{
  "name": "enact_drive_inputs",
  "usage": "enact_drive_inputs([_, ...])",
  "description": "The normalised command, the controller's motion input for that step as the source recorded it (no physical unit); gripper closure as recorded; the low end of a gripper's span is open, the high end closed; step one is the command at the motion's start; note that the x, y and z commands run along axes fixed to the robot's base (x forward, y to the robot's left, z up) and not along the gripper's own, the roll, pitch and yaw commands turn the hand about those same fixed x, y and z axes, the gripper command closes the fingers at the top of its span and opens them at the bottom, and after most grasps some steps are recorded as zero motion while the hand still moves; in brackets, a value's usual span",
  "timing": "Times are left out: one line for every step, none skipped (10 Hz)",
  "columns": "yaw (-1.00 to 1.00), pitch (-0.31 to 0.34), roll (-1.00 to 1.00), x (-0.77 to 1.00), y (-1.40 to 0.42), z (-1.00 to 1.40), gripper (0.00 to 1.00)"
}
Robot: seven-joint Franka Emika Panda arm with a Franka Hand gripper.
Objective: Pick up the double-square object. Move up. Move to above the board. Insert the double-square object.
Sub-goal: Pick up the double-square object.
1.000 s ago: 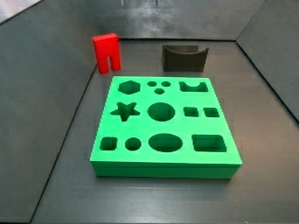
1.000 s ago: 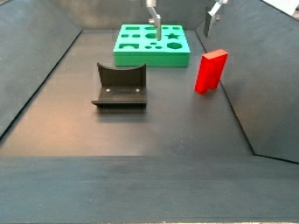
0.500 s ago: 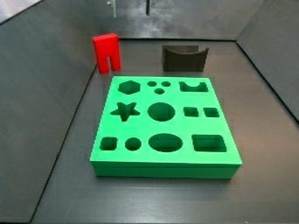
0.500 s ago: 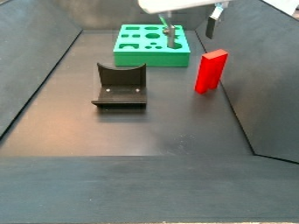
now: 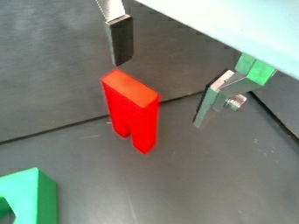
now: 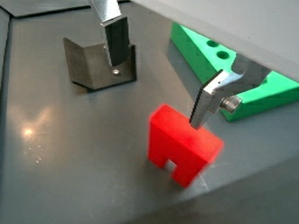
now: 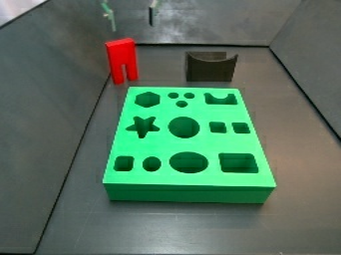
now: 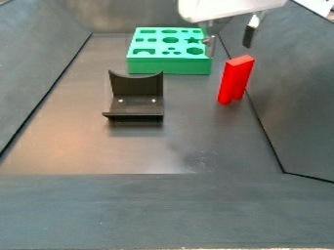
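Gripper (image 5: 163, 74) is open, jaws spread wide and empty, hovering above the double-square object (image 5: 132, 110); both wrist views show the block not yet between the two silver fingers, neither touching it. In a side view only the fingertips show, at about 12 o'clock of the red block (image 7: 122, 59), clear of its top. The block stands upright on the dark floor, joined end up, two legs down with the slot between them, near the side wall. The board (image 7: 185, 142) lies flat at roughly 5 o'clock from it in that view, well apart; the dark grey U-shaped block (image 7: 209, 66) sits at 3 o'clock. Handling guess: rigid plastic, light, smooth and probably a bit slippery on flat pads, not fragile. Tall and narrow on two legs, so an off-centre touch could tip it. Best hold looks like the solid upper part across two flat parallel faces, above the slot, leaving legs free for insertion.
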Motion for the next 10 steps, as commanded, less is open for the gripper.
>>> enact_drive_inputs([0.0, -0.274, 0.08, -0.85, -0.27, -0.15, 0.0])
enact_drive_inputs([0.0, -0.283, 0.04, -0.69, -0.21, -0.15, 0.0])
enact_drive_inputs([0.0, 0.0, 0.0, 0.0, -0.02, -0.05, 0.0])
enact_drive_inputs([0.01, -0.056, 0.0, 0.0, 0.0, -0.36, 0.0])
enact_drive_inputs([0.03, -0.067, -0.05, 0.05, 0.0, -0.43, 0.0])
enact_drive_inputs([0.04, -0.017, -0.07, 0.14, 0.0, -0.3, 0.0])
enact_drive_inputs([0.0, 0.0, -0.07, 0.14, 0.0, -0.25, 0.0])
enact_drive_inputs([0.0, -0.021, -0.06, 0.01, 0.0, -0.25, 0.0])
enact_drive_inputs([0.05, -0.037, -0.06, 0.0, 0.03, -0.27, 0.0])
enact_drive_inputs([0.15, -0.044, -0.06, 0.0, 0.07, -0.36, 0.0])
